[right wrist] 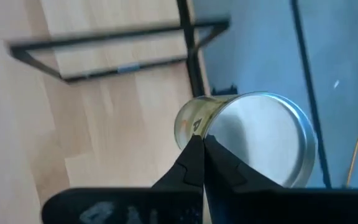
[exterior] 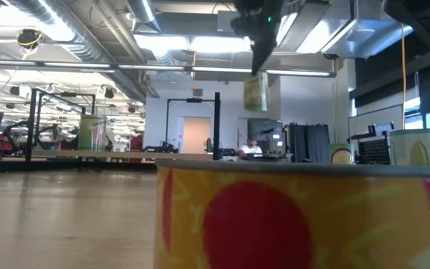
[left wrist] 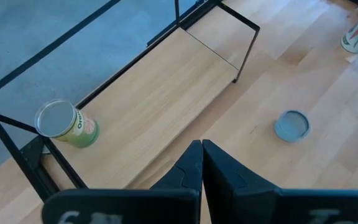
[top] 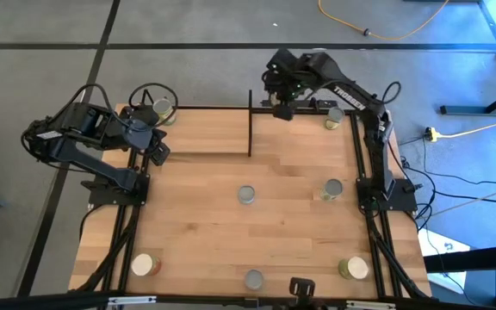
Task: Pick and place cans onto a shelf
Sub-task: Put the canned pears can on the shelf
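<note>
Dark right gripper (top: 283, 111) hangs raised, jaws clamped on a can (right wrist: 253, 143); left gripper's (top: 157, 151) jaws together.

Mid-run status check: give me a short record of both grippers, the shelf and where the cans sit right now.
right gripper: fingers shut on the held can, lifted in the air at the shelf
left gripper: fingers shut, empty, near the shelf's left end
shelved can: at the shelf's left end
far-right can: by the right arm; on the shelf or not, cannot tell
tabletop cans: five loose, among them the middle can
</note>
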### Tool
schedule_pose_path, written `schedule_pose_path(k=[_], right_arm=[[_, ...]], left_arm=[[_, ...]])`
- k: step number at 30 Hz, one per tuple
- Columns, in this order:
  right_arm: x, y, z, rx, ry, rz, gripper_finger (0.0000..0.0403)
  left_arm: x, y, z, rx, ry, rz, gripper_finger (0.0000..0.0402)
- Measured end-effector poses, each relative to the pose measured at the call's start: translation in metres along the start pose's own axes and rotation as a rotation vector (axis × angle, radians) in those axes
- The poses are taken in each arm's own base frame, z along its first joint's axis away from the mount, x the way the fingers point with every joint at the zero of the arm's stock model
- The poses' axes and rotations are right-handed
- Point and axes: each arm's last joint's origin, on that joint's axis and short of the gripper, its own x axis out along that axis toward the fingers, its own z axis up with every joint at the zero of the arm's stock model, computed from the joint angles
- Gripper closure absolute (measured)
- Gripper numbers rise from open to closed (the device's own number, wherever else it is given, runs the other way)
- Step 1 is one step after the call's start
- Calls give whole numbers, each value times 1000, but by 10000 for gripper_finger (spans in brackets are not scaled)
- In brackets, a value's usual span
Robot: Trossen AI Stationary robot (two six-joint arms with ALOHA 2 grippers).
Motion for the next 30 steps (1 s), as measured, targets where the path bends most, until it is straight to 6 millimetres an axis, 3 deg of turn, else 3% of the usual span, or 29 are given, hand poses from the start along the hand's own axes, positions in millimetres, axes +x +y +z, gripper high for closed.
schedule_pose_path(k=[5,11,23,26,30], right_arm=[[-19,15,6,-27,-72,-18,403],[-27,46,24,-102,-183,-8,403],[-53,102,68,-276,-581,4,403],[-48,107,76,-280,-631,14,403],[-22,112,89,-289,-643,51,403]], left_arm=[[0,0,0,4,1,-1,401],[0,0,0,26,1,0,401],[0,0,0,26,1,0,401],[0,0,0,26,1,0,401],[0,0,0,26,1,0,401]])
